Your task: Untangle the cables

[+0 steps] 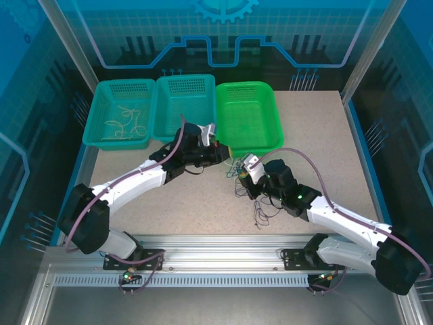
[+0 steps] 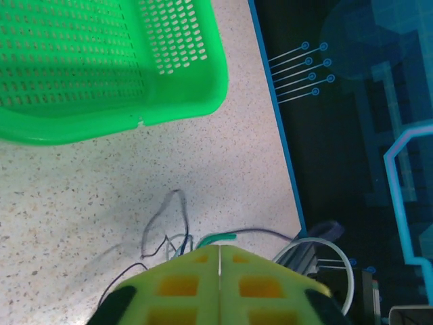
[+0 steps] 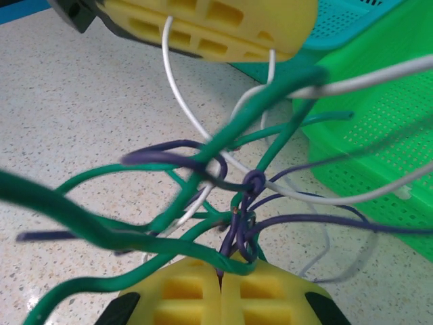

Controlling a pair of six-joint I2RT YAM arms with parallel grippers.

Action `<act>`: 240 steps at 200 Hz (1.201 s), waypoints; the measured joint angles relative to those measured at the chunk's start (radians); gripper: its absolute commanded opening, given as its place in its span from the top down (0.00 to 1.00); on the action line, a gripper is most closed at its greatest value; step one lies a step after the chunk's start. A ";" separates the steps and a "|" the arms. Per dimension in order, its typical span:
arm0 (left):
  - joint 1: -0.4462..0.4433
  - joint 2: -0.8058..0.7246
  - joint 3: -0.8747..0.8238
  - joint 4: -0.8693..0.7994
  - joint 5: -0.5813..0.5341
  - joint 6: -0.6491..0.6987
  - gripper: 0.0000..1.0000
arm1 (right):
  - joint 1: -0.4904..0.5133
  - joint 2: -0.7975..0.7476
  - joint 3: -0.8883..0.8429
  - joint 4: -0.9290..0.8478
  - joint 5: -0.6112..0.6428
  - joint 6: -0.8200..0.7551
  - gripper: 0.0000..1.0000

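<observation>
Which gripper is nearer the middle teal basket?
Left. The left gripper sits by the near right corner of the middle teal basket; the right gripper is farther right, in front of the green basket.

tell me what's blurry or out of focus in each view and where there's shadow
Right wrist: the green strands of the cables nearest the lens smear into blur, the purple knot is sharper, the right fingers are soft. Left wrist: the left fingers are soft, a faint grey shadow lies on the table. Top external: even light, no strong glare.
</observation>
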 measured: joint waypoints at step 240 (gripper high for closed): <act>0.465 -0.355 0.151 -0.329 -0.196 0.399 1.00 | -0.290 0.105 0.010 -0.330 0.153 0.656 0.74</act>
